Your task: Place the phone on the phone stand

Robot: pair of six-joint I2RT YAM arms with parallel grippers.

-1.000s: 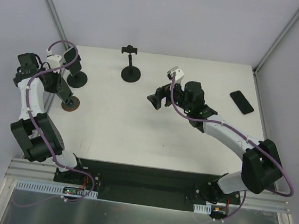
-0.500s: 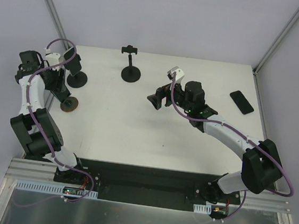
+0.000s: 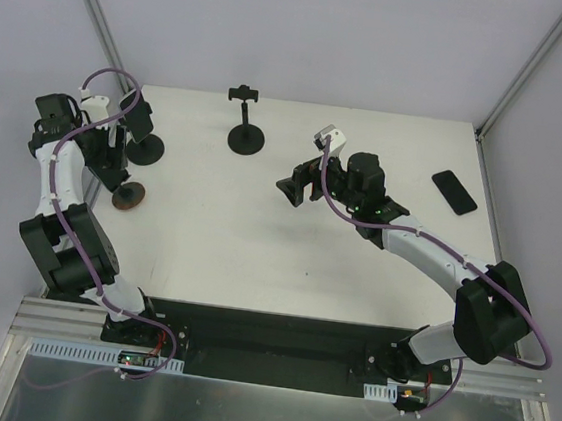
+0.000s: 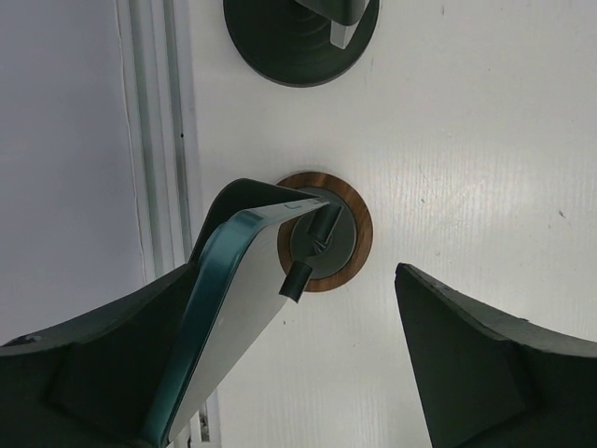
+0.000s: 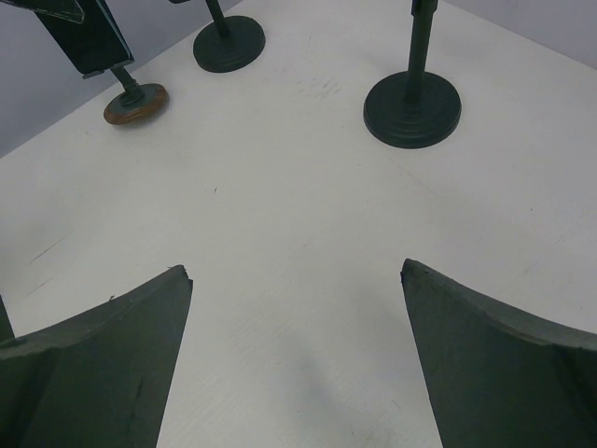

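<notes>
A phone (image 4: pixel 233 299) with a teal edge sits tilted in the holder of a small phone stand with a round wooden base (image 4: pixel 359 233), at the table's left edge (image 3: pixel 128 193). My left gripper (image 4: pixel 312 299) is open around it. The phone's back leans against the left finger (image 4: pixel 103 355); the right finger stands well apart from it. In the right wrist view the same phone (image 5: pixel 82 33) is perched on that stand (image 5: pixel 136 101). My right gripper (image 5: pixel 294 280) hangs open and empty over mid-table (image 3: pixel 294 187).
A black round-base stand (image 3: pixel 147 148) carrying another phone (image 3: pixel 135 113) stands just behind the wooden one. A taller bare stand (image 3: pixel 245 138) is at the back centre. A black phone (image 3: pixel 454 192) lies flat at the right. The table's left rail (image 4: pixel 154 140) runs beside my left gripper.
My left gripper's jaws have opened wide and let go of the phone, which stays on the wooden-base stand. The right arm has not moved.
</notes>
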